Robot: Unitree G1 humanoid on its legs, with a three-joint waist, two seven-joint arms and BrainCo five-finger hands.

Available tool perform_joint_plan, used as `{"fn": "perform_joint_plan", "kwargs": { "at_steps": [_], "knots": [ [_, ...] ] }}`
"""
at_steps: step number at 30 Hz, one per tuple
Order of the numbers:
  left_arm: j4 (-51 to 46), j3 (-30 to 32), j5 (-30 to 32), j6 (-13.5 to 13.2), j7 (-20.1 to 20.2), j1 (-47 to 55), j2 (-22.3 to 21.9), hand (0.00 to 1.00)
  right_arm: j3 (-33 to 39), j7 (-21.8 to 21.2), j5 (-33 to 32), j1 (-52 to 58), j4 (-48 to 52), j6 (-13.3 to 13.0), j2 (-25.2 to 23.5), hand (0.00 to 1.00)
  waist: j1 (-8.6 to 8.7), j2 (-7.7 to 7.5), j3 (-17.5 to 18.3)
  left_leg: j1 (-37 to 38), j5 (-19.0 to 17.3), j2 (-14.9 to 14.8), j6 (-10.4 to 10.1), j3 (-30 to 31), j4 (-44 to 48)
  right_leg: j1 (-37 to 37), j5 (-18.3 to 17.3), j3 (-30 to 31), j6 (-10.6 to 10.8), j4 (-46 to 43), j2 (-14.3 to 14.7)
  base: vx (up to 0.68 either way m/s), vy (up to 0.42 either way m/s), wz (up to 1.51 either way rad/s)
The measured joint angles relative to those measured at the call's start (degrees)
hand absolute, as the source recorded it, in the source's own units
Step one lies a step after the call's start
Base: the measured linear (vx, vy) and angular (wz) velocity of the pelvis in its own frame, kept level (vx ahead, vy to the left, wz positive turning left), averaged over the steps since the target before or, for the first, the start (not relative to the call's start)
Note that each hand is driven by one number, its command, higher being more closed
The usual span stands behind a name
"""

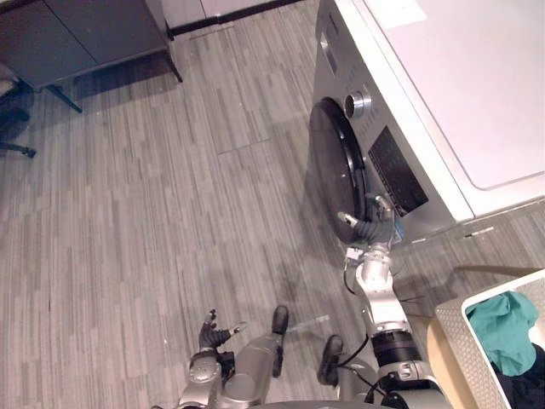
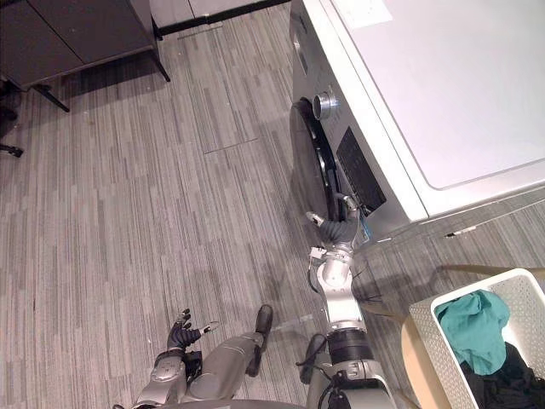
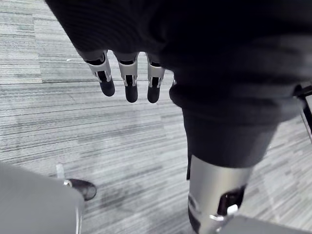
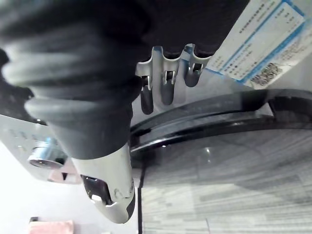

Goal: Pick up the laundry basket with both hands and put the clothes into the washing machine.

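Observation:
The white laundry basket stands at the lower right, holding a teal garment and dark clothes. No hand touches it. The silver washing machine stands ahead on the right, its round dark door facing left. My right hand reaches the door's lower edge. In the right wrist view its straight fingers rest at the dark door rim, holding nothing. My left hand hangs low over the floor at the lower left, with its fingers relaxed and empty.
Grey plank floor spreads to the left of the machine. A dark cabinet on thin legs stands at the far left, with a chair base beside it. A tan surface shows beside the basket. A silver knob sits above the door.

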State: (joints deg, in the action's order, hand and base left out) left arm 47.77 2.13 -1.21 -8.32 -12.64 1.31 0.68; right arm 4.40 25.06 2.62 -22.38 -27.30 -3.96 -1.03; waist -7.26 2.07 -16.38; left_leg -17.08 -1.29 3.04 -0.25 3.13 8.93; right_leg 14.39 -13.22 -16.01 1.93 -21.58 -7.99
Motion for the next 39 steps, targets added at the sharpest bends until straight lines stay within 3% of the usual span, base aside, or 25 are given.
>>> {"fn": "perform_joint_plan", "kwargs": {
  "at_steps": [4,10,17,19,23,25,30,33,35,39],
  "knots": [
    [-0.22,0.02,-2.10,-0.98,0.02,-1.09,0.19,0.00,1.50,-1.83,-5.65,-7.48,-5.67,0.08,1.88,0.00,-0.01,-0.05,-1.52,-2.36,0.56,0.00,-0.44,1.00,0.04,2.00,0.00,-0.99,-0.01,-0.35,-0.03,0.00,-0.041,0.12],
    [-3.61,0.08,-5.26,-1.72,-0.10,-2.70,0.79,0.00,0.86,-4.08,-11.12,-20.51,-9.04,-0.06,4.16,0.00,-1.84,0.42,-4.15,-4.60,2.53,0.01,-1.26,3.42,-1.29,3.96,0.01,-3.23,-0.04,-0.52,0.00,-0.02,-0.048,0.18],
    [-6.86,-0.29,-6.03,-2.30,-0.21,-4.87,1.40,0.00,-7.94,-4.61,-17.25,-28.39,-9.24,-0.92,3.63,0.00,-5.44,0.47,-4.45,-6.28,3.40,0.10,-2.49,7.49,-2.15,4.04,-0.65,-7.73,-1.07,-0.20,0.21,0.02,-0.071,0.29],
    [-9.56,-1.81,-6.35,-2.93,-0.20,-6.38,2.24,0.00,-8.25,-4.80,-20.98,-32.56,-9.38,-0.92,3.21,0.00,-7.39,0.54,-4.49,-7.35,4.10,0.17,-3.37,10.03,-2.26,4.03,-1.09,-10.48,-1.40,-0.16,0.29,0.04,-0.124,0.55],
    [-12.15,-3.13,-7.20,-3.54,-0.13,-9.28,2.36,0.00,-14.16,-9.19,-21.28,-43.76,-7.54,-2.60,4.49,0.00,-10.47,0.61,-4.53,-8.55,4.54,0.18,-4.07,13.55,-2.14,3.63,-2.26,-14.25,-1.74,-0.26,0.74,0.04,-0.136,0.52],
    [-13.82,-4.06,-7.22,-3.83,-0.05,-9.49,2.38,0.00,-15.81,-10.40,-21.79,-46.86,-3.38,-4.54,5.86,0.00,-11.11,0.61,-4.53,-8.52,4.66,0.17,-4.24,14.37,-2.14,2.82,-2.53,-15.56,-1.78,-0.14,0.99,0.04,-0.112,0.50],
    [-13.87,-4.36,-7.23,-4.24,0.13,-9.32,2.38,0.00,-16.49,-11.10,-24.13,-45.17,3.36,-6.72,10.99,0.00,-10.77,0.51,-4.57,-8.44,4.72,-0.06,-4.24,13.93,-2.15,3.07,-2.47,-13.89,-1.77,-0.12,1.26,0.00,-0.020,0.01],
    [-13.31,-4.31,-7.26,-4.17,0.09,-9.85,2.67,0.00,-18.62,-11.68,-24.09,-37.98,5.72,-6.89,15.75,0.00,-9.44,0.09,-4.83,-8.15,5.20,-1.36,-3.55,10.21,-2.17,3.35,-0.16,-8.80,-1.79,2.84,2.96,-0.09,0.023,-0.76],
    [-11.43,-4.33,-7.22,-4.03,0.10,-11.67,3.39,0.00,-20.28,-13.12,-23.20,-31.00,6.17,-6.86,18.00,0.00,-7.39,-0.23,-5.09,-8.08,5.53,-3.00,-3.05,7.18,-2.33,3.47,2.90,-4.50,-1.97,6.15,4.90,-0.15,0.009,-0.96],
    [-10.99,-4.98,-7.08,-3.63,0.11,-14.44,4.45,0.00,-20.18,-15.43,-20.28,-18.15,6.42,-6.71,19.82,0.00,-3.56,-0.55,-5.30,-7.49,5.69,-4.86,-2.82,3.69,-3.26,3.72,5.72,0.69,-2.57,9.73,6.85,-0.13,-0.020,-0.77]
  ]
}}
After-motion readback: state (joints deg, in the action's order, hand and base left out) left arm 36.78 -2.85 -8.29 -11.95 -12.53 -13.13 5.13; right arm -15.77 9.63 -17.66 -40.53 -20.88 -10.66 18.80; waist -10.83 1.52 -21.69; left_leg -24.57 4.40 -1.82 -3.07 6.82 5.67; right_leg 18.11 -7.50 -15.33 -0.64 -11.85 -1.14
